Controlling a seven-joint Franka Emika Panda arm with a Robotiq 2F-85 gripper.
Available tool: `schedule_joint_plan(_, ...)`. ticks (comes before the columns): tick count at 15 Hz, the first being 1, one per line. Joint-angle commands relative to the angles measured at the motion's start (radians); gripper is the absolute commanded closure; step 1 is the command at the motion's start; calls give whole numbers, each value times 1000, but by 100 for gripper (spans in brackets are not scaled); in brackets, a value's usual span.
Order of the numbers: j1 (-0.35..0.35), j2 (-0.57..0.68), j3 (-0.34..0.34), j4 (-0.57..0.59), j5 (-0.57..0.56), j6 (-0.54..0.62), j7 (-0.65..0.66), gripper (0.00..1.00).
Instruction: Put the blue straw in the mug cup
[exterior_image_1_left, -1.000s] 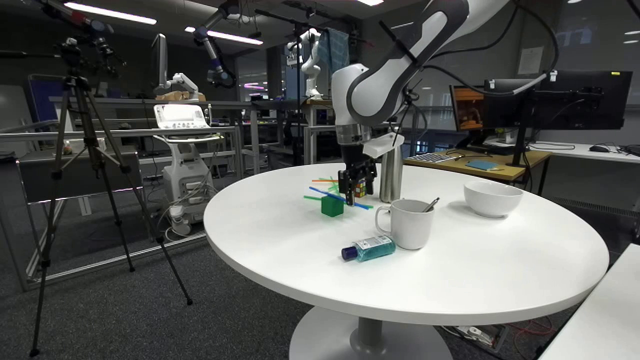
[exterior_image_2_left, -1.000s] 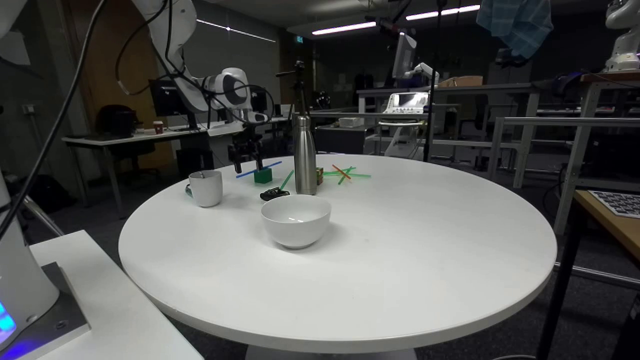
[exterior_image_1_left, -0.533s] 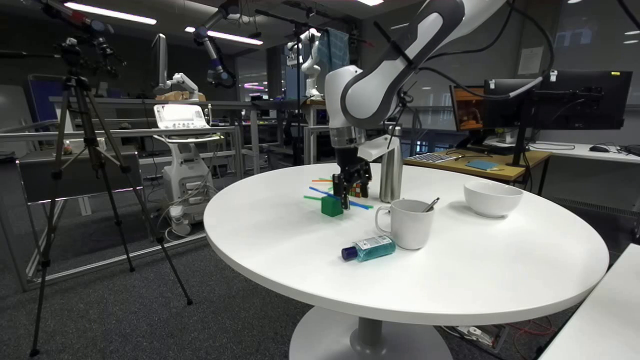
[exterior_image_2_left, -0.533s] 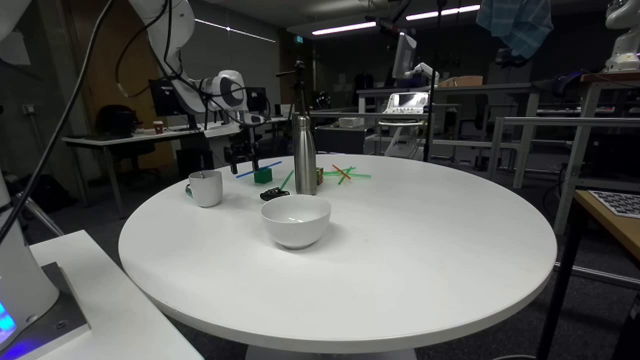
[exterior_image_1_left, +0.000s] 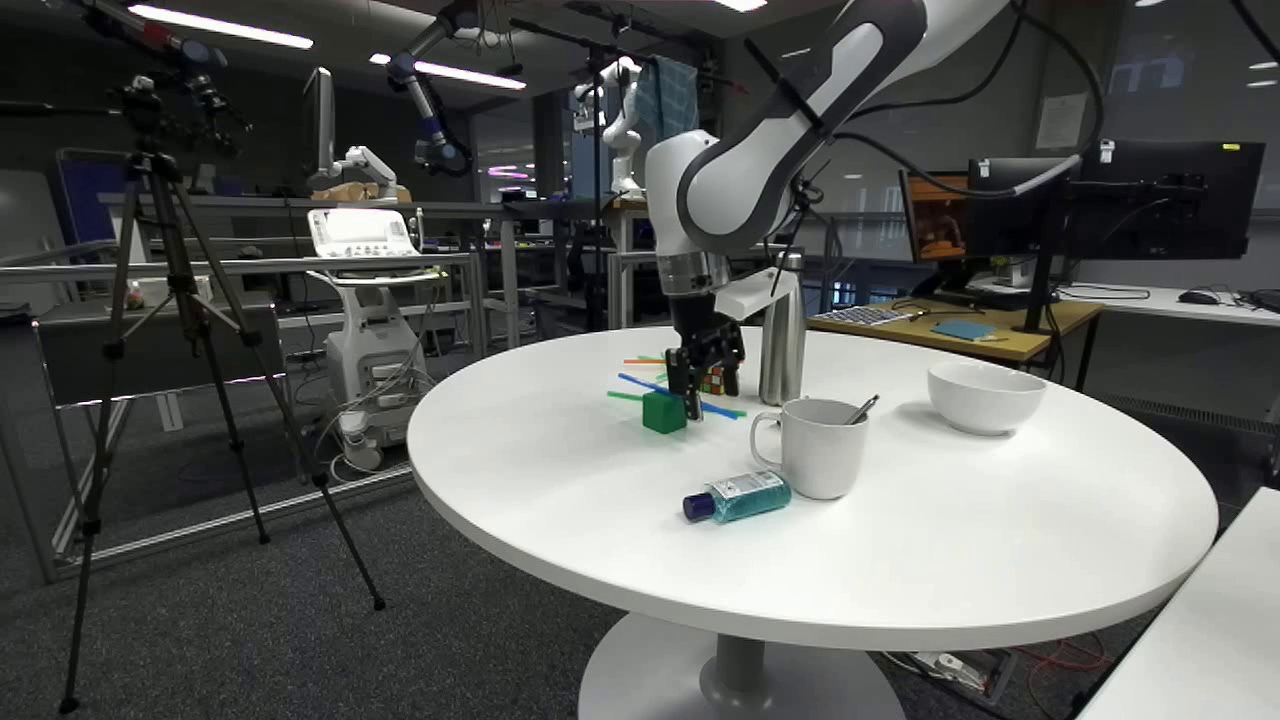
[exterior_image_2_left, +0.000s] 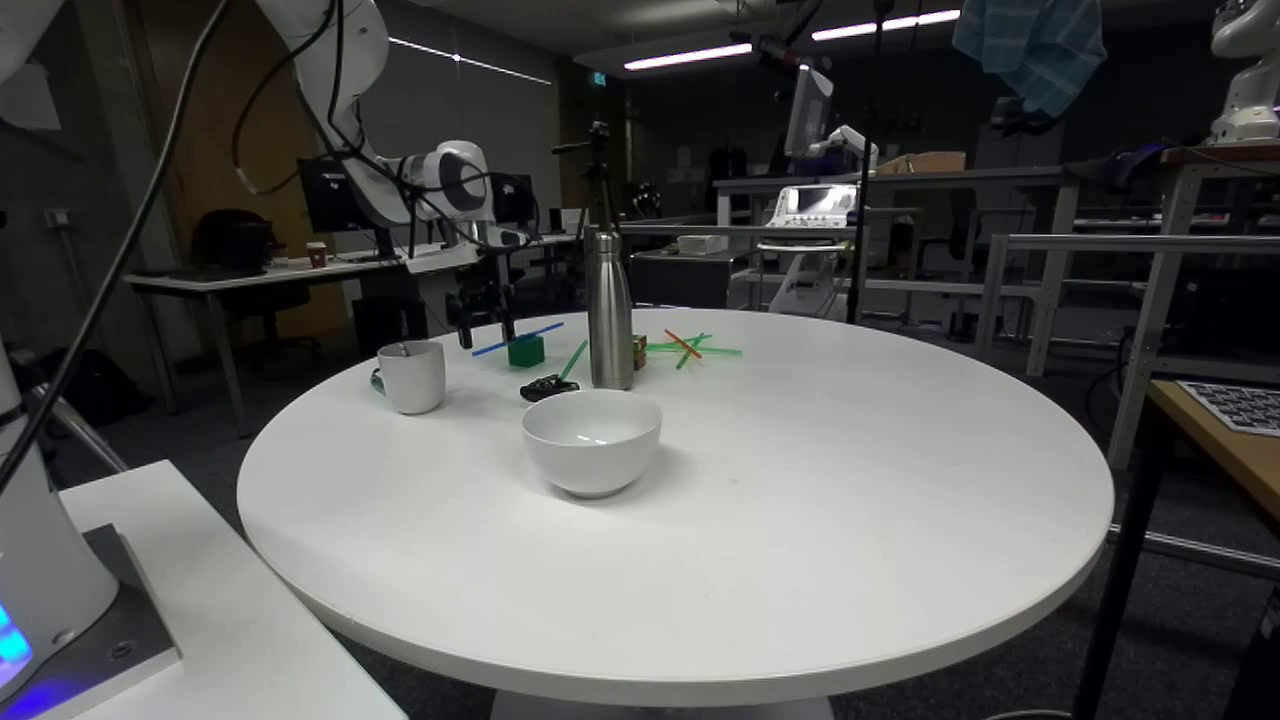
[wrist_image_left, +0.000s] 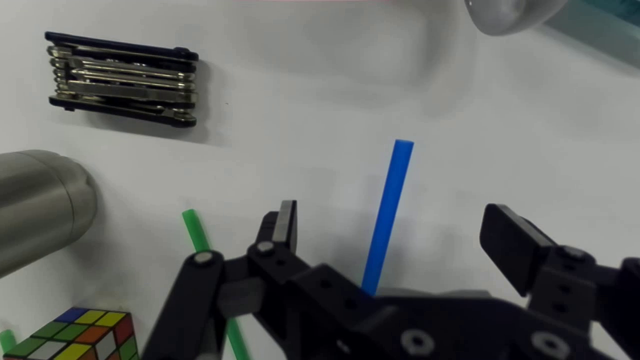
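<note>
Hiding part of blue straw, gripper spread, wrist view cropping mug

Dark floor, grey wall, glowing strip light, round white table, metal railing

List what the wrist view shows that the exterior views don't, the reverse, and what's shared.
Wrist view only: the separate metal bits of the black folding key set.

In both exterior views only: the green block, the orange straw and a pen-like item in the mug.

Shared: blue straw, folded tool, steel bottle, puzzle cube, green straws.
</note>
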Motion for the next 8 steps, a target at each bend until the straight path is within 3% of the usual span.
schedule_joint_plan(1, 10, 31, -6, 53, 24, -57, 0, 0)
schedule_joint_plan(7, 14, 52, -7, 68, 21, -73, 0, 2)
schedule_joint_plan(8, 15, 53, -8, 70, 21, -77, 1, 27)
